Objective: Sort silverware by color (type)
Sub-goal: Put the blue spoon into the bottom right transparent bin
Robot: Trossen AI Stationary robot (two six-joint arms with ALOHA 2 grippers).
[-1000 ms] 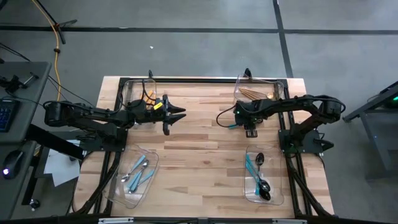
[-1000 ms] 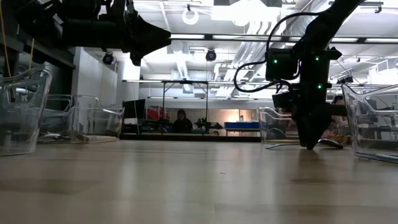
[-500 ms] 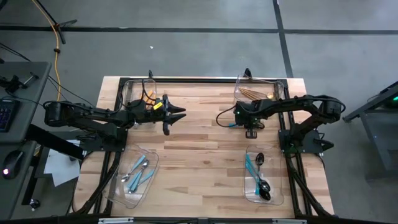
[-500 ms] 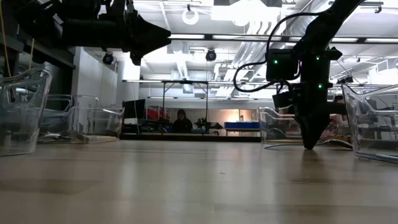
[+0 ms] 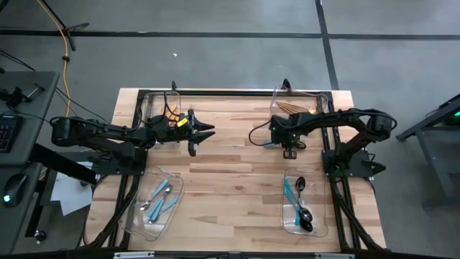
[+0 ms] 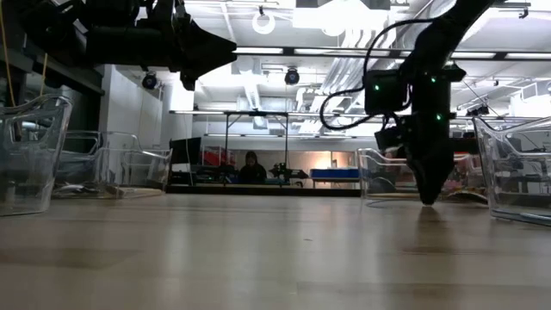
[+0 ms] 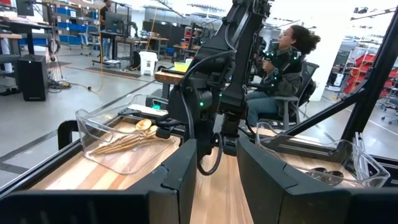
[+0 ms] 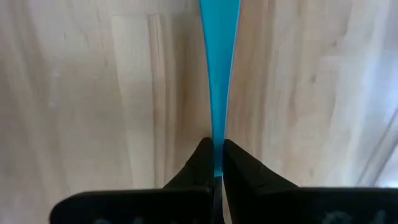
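On the wooden tabletop, right of the middle, lies one piece of silverware with a teal handle (image 8: 218, 74). My right gripper (image 5: 287, 150) points down and is shut on it. The handle's wide free end (image 5: 267, 144) points toward the table's left, and the gripper hides the head. My left gripper (image 5: 207, 132) hovers level above the table's left half. It is open, with nothing between its fingers (image 7: 177, 180). My right gripper pinches the teal handle at its narrow part (image 8: 216, 146) between its two fingertips (image 8: 200, 163). The fingers come from above, pointing down, one on each long edge of the handle. The handle stretches away from the tips along the wood.
Four clear bins stand at the corners: orange-handled pieces far left (image 5: 167, 109), gold pieces far right (image 5: 296, 107), light-blue-handled pieces near left (image 5: 159, 200), teal-handled black pieces near right (image 5: 302, 205). The table's middle is bare wood. A seated person (image 7: 283, 68) shows beyond the table.
My right gripper has shut its fingers on the teal handle, staying over the same spot.
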